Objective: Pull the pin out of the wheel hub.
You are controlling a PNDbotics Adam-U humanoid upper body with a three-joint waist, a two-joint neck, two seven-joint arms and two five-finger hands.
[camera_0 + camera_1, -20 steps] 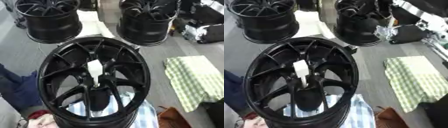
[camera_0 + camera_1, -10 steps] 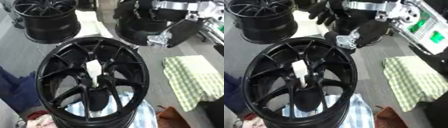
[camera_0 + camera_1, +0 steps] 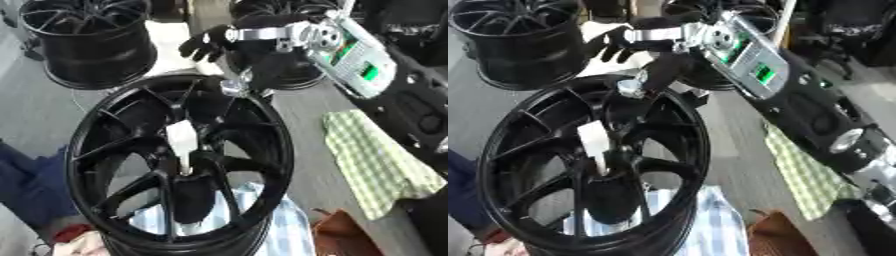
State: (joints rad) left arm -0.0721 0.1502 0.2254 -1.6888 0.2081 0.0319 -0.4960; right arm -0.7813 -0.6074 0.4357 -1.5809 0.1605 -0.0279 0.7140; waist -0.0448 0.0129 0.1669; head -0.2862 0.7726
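Observation:
A black spoked wheel [image 3: 80, 150] lies face up in front of me, filling the middle of both views. A white pin [image 3: 182, 142] stands upright in its hub. My right arm comes in from the upper right, and its black right hand [image 3: 206, 44] hovers above the wheel's far rim. The fingers are spread and relaxed, and they hold nothing. The hand is apart from the pin, which lies below it in the picture. A silver joint of the hand [image 3: 630, 88] hangs just over the far spokes. My left hand shows in neither view.
Two more black wheels stand at the back, one at the left [image 3: 87, 45] and one behind my arm [image 3: 293, 75]. A green checked cloth [image 3: 376, 165] lies to the right. A blue striped cloth [image 3: 284, 232] and a brown bag [image 3: 341, 237] sit at the front.
My right arm has swung in from the upper right, and the hand has moved left and down over the wheel's far rim. The pin has not moved.

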